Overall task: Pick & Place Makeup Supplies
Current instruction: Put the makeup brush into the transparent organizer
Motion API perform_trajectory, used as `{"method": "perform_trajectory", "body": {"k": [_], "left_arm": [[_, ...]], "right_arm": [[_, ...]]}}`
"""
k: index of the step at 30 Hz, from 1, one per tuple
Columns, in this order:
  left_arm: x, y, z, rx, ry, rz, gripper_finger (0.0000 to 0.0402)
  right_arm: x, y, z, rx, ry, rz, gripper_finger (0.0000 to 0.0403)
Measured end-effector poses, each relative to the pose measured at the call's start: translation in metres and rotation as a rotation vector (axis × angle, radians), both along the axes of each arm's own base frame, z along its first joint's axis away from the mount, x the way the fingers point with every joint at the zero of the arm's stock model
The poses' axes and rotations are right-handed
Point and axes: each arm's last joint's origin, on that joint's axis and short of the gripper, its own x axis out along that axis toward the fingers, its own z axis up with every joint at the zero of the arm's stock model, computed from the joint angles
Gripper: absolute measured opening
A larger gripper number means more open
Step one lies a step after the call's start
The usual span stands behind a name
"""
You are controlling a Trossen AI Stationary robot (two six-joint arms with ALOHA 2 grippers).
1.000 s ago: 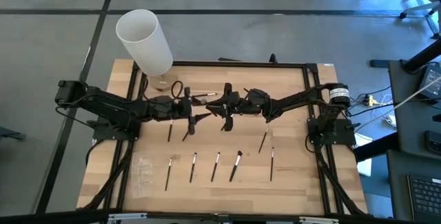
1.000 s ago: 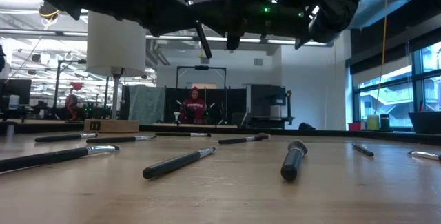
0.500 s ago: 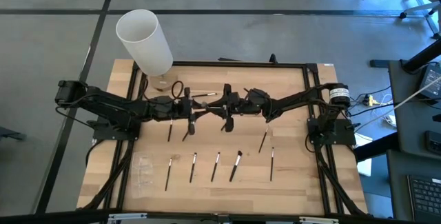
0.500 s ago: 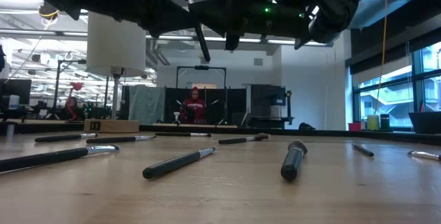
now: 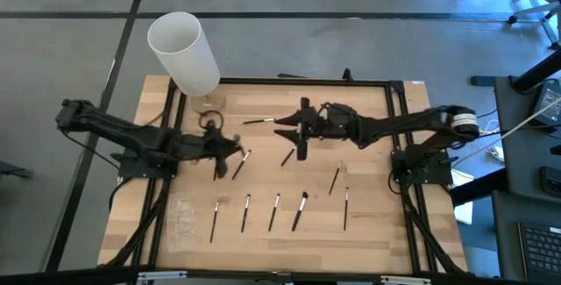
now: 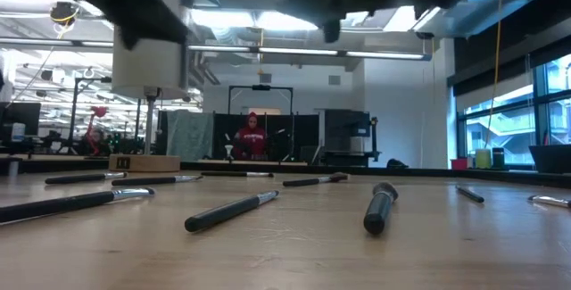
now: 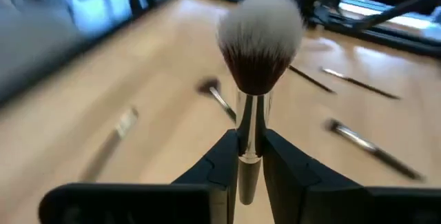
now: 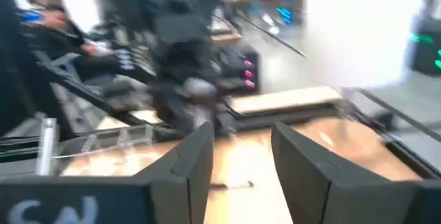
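Note:
My left gripper (image 5: 230,146) is over the table's left half, shut on a fluffy brush (image 7: 260,38) with a white-tipped brown head. My right gripper (image 5: 300,132) hangs open over the table's middle, and its fingers (image 8: 186,158) hold nothing. Several thin dark makeup brushes lie flat on the wood: a near row (image 5: 273,212), a few in the middle (image 5: 287,155), and one toward the far side (image 5: 259,120). In the low view they lie in the foreground (image 6: 232,210). The tall white cylinder (image 5: 184,50) stands at the far left corner. My left gripper pinches the fluffy brush by its silver ferrule (image 7: 249,124), just below the bristle head, between its two fingers (image 7: 224,158). The brush stands across the fingers with its head up above them. It is lifted clear of the table; the handle runs down between the fingers.
A clear plastic pouch (image 5: 182,217) lies at the near left. Black frame rails (image 5: 302,81) border the table. A small block (image 6: 143,162) sits under the cylinder. A person in red (image 6: 252,135) stands far back in the room.
The two grippers stood close together over the table's middle and have drawn apart. The left one has pulled back toward the table's left, and the right one has shifted right and toward the far edge. The brush held high in the low view has left that view.

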Motion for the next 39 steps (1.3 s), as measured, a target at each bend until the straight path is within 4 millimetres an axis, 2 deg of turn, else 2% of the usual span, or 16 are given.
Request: {"method": "perform_trajectory", "body": {"k": [4, 8, 12, 15, 21, 28, 39], "left_arm": [[-0.03, -0.012, 0.011, -0.172, 0.101, -0.033, 0.005], [-0.052, -0.021, 0.014, -0.351, 0.223, -0.062, 0.0051], [-0.064, -0.033, 0.013, -0.566, 0.326, -0.091, 0.0051], [-0.069, -0.044, 0.011, -0.659, 0.393, -0.108, 0.0051], [-0.083, -0.053, 0.0, -0.698, 0.538, -0.022, 0.0051], [-0.1, -0.05, -0.009, -0.626, 0.682, 0.084, 0.0052], [-0.1, -0.057, -0.014, -0.575, 0.717, 0.098, 0.006]], "right_arm": [[-0.008, -0.001, -0.003, 0.008, 0.115, -0.056, 0.0162], [-0.007, 0.0, -0.009, 0.048, 0.156, -0.055, 0.0165], [-0.005, 0.0, -0.017, 0.059, 0.191, -0.057, 0.0165], [-0.003, -0.001, -0.019, 0.059, 0.193, -0.058, 0.0165], [-0.002, -0.001, -0.02, 0.048, 0.191, -0.056, 0.0165], [-0.002, -0.001, -0.02, 0.037, 0.199, -0.055, 0.0165], [-0.002, -0.001, -0.021, 0.057, 0.204, -0.058, 0.0165]]}}
